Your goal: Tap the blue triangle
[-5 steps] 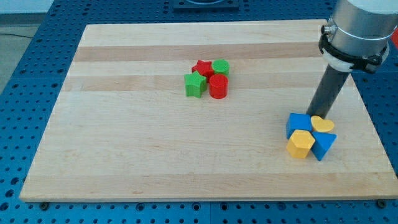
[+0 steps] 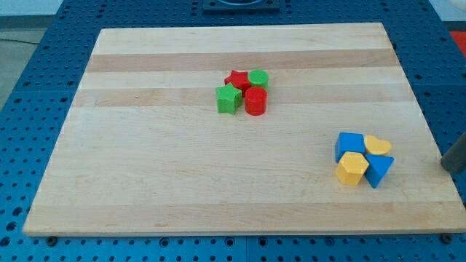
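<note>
The board (image 2: 182, 175) is pale wood with long grain stripes, and it lies on a blue metal plate (image 2: 29, 145) full of small holes. The blocks look like solid-coloured plastic pieces. My tip (image 2: 443, 169) is a dark rod end at the view's right edge, cut off by the frame — only this short piece shows, and it carries no jaws, so there is nothing to open or close.

The blue triangle (image 2: 378, 170) lies just left of my tip, apart from it, not touching. It sits against a yellow hexagon (image 2: 352, 168), a blue cube (image 2: 349, 144) and a yellow heart (image 2: 377, 145).

Far to the upper left of my tip is a second group: a red star (image 2: 236, 78) — partly hidden — a green cylinder (image 2: 258, 78), a green star (image 2: 228, 98) and a red cylinder (image 2: 255, 101).
</note>
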Controlling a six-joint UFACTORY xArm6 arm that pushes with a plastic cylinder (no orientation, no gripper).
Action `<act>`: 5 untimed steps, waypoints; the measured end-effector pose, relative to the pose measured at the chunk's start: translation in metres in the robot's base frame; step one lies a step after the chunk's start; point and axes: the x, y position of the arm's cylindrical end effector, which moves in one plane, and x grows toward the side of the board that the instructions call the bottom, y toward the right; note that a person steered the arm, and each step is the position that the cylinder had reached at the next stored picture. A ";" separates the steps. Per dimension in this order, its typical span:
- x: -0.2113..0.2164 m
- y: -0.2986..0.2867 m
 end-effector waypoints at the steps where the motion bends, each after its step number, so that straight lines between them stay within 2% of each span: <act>1: 0.000 -0.003; 5: 0.032 -0.004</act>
